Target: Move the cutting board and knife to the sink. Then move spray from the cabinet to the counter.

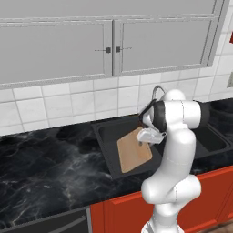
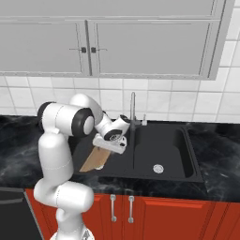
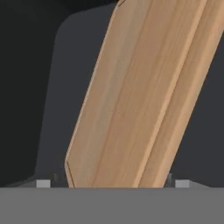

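Note:
The cutting board [image 1: 134, 154] [image 2: 93, 161] [image 3: 140, 96], light-tan wood, lies tilted in the left part of the black sink [image 1: 105, 139] [image 2: 164, 145], its lower end on the basin floor. My gripper [image 1: 143, 141] [image 2: 106, 147] [image 3: 112, 183] hovers just over the board's upper end, open. In the hand view its fingertips [image 3: 43, 183] stand apart from the board's edges on both sides. The black marble counter [image 1: 45, 168] [image 2: 220, 140] surrounds the sink. The knife and the spray are out of view.
A chrome faucet [image 1: 157, 91] [image 2: 132, 110] rises behind the sink, close to my wrist. Grey wall cupboards [image 1: 109, 50] [image 2: 89, 49] hang shut above. Red base cabinets with silver handles [image 2: 122, 208] sit below. The drain [image 2: 158, 168] lies in the basin's right part.

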